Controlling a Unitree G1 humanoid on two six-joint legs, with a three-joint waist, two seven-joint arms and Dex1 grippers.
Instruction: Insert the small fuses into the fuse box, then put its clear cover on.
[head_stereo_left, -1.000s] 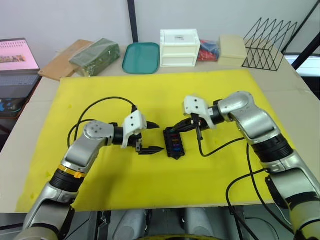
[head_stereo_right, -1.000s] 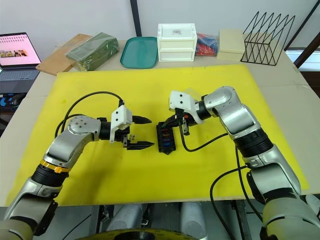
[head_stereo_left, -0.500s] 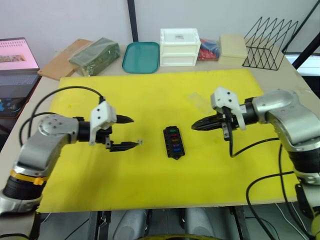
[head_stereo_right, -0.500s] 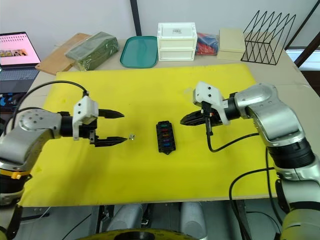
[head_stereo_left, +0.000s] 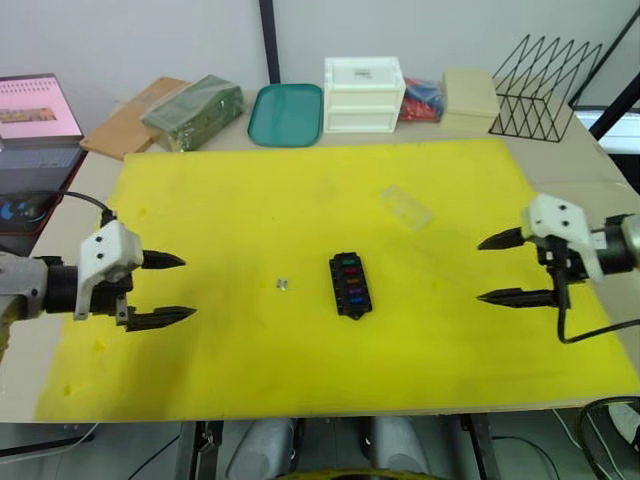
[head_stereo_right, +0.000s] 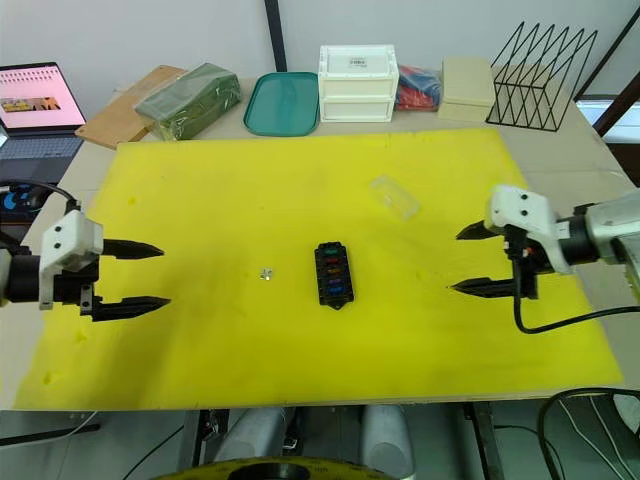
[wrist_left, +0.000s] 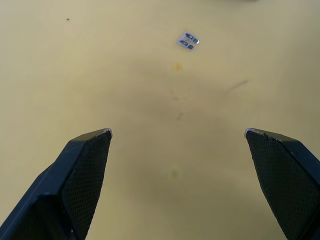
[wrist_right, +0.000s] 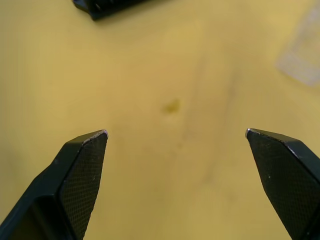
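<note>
Both arms are pulled further out from the centre than half a second ago: the left gripper (head_stereo_right: 130, 275) is now held over the left edge of the yellow mat (head_stereo_right: 300, 200), the right gripper (head_stereo_right: 472, 260) over its right side, each well apart from the fuse box (head_stereo_right: 332, 273). Jaws on both are spread wide, nothing held between them.

Fuse box position is unchanged: mid-mat, lying flat. Its slots are filled with a row of coloured fuses; green, red and blue are made out, exact count cannot be told.

One small fuse (head_stereo_right: 266, 272), grey/clear, is left loose on the mat just left of the box, not touching it; it is also seen ahead of the left fingertips (wrist_left: 90, 165) in the left wrist view (wrist_left: 188, 40).

Clear cover (head_stereo_right: 394, 196) is lying on the mat beyond and right of the box, well apart from it, not fitted.

Behind the mat, a white drawer box (head_stereo_right: 356, 83) is shut, contents not visible. Teal tray (head_stereo_right: 284, 102) beside it appears to hold nothing. Wire rack (head_stereo_right: 540, 75) is at far right.
</note>
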